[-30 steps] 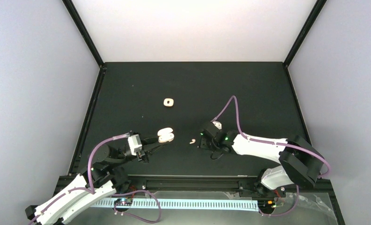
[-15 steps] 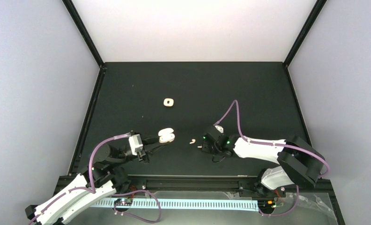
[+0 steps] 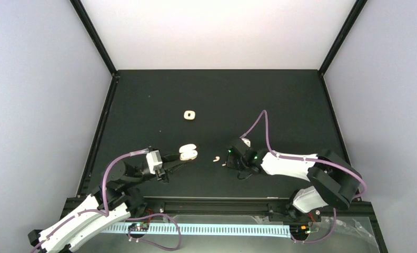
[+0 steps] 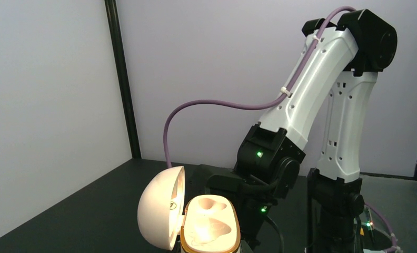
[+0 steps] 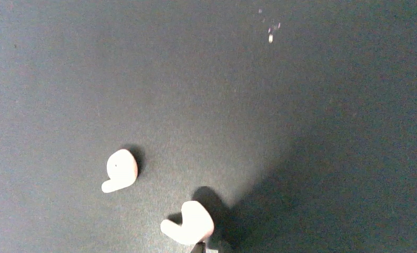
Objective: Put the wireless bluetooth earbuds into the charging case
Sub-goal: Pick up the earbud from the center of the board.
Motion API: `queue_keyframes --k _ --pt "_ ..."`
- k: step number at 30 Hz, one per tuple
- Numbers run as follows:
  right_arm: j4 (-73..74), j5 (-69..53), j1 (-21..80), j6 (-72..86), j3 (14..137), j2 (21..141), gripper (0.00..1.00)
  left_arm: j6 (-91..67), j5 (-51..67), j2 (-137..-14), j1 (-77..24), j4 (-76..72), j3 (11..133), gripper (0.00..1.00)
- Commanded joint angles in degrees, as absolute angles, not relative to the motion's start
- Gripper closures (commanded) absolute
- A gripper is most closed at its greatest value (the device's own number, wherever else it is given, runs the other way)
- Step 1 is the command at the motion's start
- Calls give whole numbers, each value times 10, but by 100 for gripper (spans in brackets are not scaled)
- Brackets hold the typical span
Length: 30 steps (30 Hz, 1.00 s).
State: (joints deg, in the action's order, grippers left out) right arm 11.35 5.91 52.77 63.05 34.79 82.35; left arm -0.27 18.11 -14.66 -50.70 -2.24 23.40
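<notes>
Fingers (image 3: 176, 165) of the left gripper (image 3: 182, 158) are closed on the base of an open, rounded cream plastic charging case (image 3: 188, 152), held near the middle of the matte black tabletop (image 3: 280, 105). The left wrist view shows its domed lid (image 4: 161, 213) swung aside and both moulded wells (image 4: 210, 221) empty, facing the white right arm (image 4: 322, 89).

The right gripper (image 3: 226, 161) hangs low over the tabletop just right of the case. Only a dark tip at the bottom edge of its wrist view is visible, so whether its fingers are spread or pressed together cannot be told.

Two tiny white comma-shaped plastic earbuds lie on the tabletop under that wrist camera: one (image 5: 120, 170) apart to the left, the other (image 5: 190, 224) just beside the dark tip. Neither is seated in the case.

Handling, as judged: each earbud is rigid, very light and glossy, so likely to skid or flick away under an off-centre pinch. The best hold is across the rounded body, leaving the stem free to enter a well.

A small square cream piece with a hole in its centre lies well apart toward the back.
</notes>
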Motion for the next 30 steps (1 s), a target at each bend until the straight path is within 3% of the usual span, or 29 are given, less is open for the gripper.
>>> queue_keyframes --k 1,17,21,26,30 --pt "120 75 508 602 370 841 94 -10 185 -152 -508 -22 248 98" --pt "162 74 489 551 401 844 94 -4 183 -152 -508 -17 250 98" --pt "208 94 489 513 409 792 86 -4 180 -150 -508 -16 250 98" --pt "271 80 489 412 469 792 67 -3 181 -155 -508 -19 250 98" --pt "305 52 489 356 519 837 66 -4 184 -160 -508 -21 250 98"
